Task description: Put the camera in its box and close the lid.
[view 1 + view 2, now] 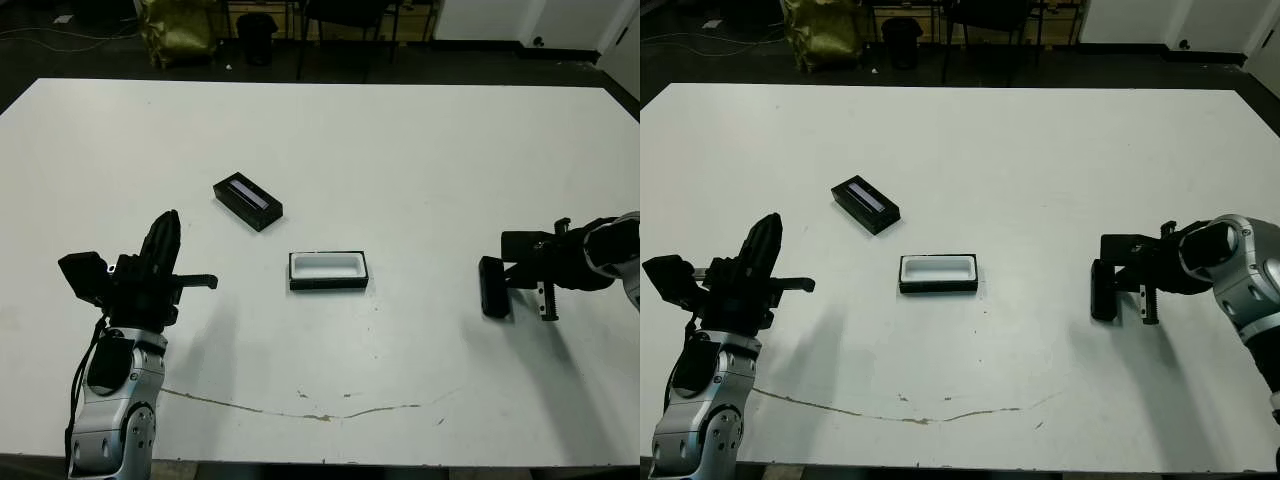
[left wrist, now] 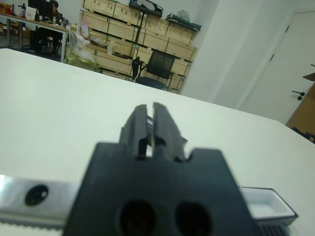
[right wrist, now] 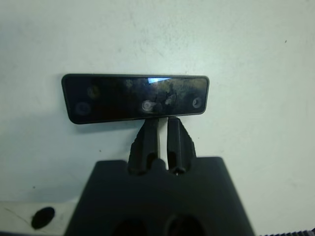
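Observation:
The camera (image 1: 492, 287) lies on its back at the right of the table, its lens face turned up. In the right wrist view my right gripper's fingertips (image 3: 151, 127) are shut side by side against the camera (image 3: 135, 98), holding nothing. The white-lined box (image 1: 329, 285) lies open mid-table. The lid (image 1: 247, 200), stripe up, rests behind it to the left. My left gripper (image 1: 165, 225) is shut and empty at the front left, well away from the box (image 2: 268, 204).
The white table (image 1: 400, 150) has a thin brown crack line (image 1: 300, 412) near its front edge. Beyond the far edge are chairs (image 1: 345, 20) and a yellow bag (image 1: 180, 30). Wooden crates (image 2: 123, 34) and a seated person (image 2: 49, 10) show far off.

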You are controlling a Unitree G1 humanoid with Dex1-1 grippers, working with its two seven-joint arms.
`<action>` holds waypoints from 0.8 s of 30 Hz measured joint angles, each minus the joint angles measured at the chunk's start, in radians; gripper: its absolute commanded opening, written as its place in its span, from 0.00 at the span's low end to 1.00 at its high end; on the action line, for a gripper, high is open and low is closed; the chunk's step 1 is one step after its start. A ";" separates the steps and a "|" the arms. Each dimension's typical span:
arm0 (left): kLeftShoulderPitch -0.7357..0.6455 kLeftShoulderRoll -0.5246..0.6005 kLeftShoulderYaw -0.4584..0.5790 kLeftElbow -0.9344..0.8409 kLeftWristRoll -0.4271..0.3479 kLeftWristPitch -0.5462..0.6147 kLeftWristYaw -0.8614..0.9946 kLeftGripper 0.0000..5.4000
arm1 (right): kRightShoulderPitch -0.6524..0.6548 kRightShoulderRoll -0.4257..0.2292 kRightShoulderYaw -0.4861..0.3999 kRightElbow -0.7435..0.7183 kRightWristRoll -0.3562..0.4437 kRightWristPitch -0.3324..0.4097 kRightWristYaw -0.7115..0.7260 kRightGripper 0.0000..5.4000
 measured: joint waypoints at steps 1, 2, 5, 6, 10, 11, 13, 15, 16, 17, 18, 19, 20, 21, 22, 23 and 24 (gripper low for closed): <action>0.000 0.000 0.000 0.000 -0.001 0.000 0.000 0.00 | -0.002 0.000 0.003 -0.004 0.000 0.007 0.003 0.00; 0.000 0.000 0.000 0.000 -0.002 0.000 0.000 0.00 | -0.002 0.000 0.005 -0.010 -0.001 0.008 0.004 0.00; 0.000 0.000 -0.001 -0.003 0.000 0.002 0.005 0.00 | -0.001 0.000 0.007 -0.024 0.001 -0.005 0.003 0.00; 0.000 0.000 -0.001 -0.003 0.000 0.002 0.005 0.00 | -0.001 0.000 0.008 -0.026 0.001 -0.005 0.004 0.00; 0.000 0.000 -0.001 0.003 -0.004 -0.002 -0.005 0.00 | -0.003 0.007 0.008 -0.032 0.004 0.015 0.013 0.00; 0.000 0.000 0.000 0.003 -0.004 -0.002 -0.005 0.00 | -0.004 0.009 0.008 -0.033 0.004 0.015 0.013 0.00; 0.000 0.000 -0.001 0.003 -0.002 -0.006 -0.005 0.00 | -0.007 0.017 0.009 -0.033 0.003 0.015 0.013 0.00; 0.000 0.000 0.000 0.003 -0.003 -0.007 -0.005 0.00 | -0.011 0.026 0.012 -0.037 0.002 0.016 0.013 0.00; 0.000 0.000 0.000 0.003 -0.003 -0.007 -0.004 0.00 | -0.014 0.028 0.013 -0.039 0.002 0.015 0.013 0.00; 0.000 0.000 0.000 0.003 -0.003 -0.007 -0.004 0.00 | -0.015 0.032 0.014 -0.041 0.001 0.016 0.012 0.00; 0.000 0.000 -0.001 0.003 -0.002 -0.006 -0.002 0.00 | -0.016 0.036 0.014 -0.043 0.001 0.015 0.011 0.00; 0.000 0.000 -0.001 0.003 -0.002 -0.006 -0.001 0.00 | -0.016 0.039 0.014 -0.046 0.001 0.015 0.009 0.00; 0.000 0.000 -0.001 0.003 -0.001 -0.006 -0.001 0.00 | -0.016 0.042 0.014 -0.047 0.002 0.011 0.008 0.00; 0.000 0.000 -0.001 0.003 -0.001 -0.007 -0.001 0.00 | -0.017 0.046 0.014 -0.047 0.003 0.000 0.007 0.00; 0.000 0.000 -0.001 0.004 -0.002 -0.008 -0.002 0.00 | -0.019 0.051 0.014 -0.044 0.005 -0.008 0.005 0.00; 0.000 0.000 -0.001 0.005 -0.003 -0.010 -0.004 0.00 | -0.022 0.058 0.014 -0.040 0.006 -0.015 0.004 0.00; 0.000 0.000 -0.001 0.007 -0.004 -0.011 -0.006 0.00 | -0.025 0.064 0.015 -0.036 0.007 -0.016 0.003 0.00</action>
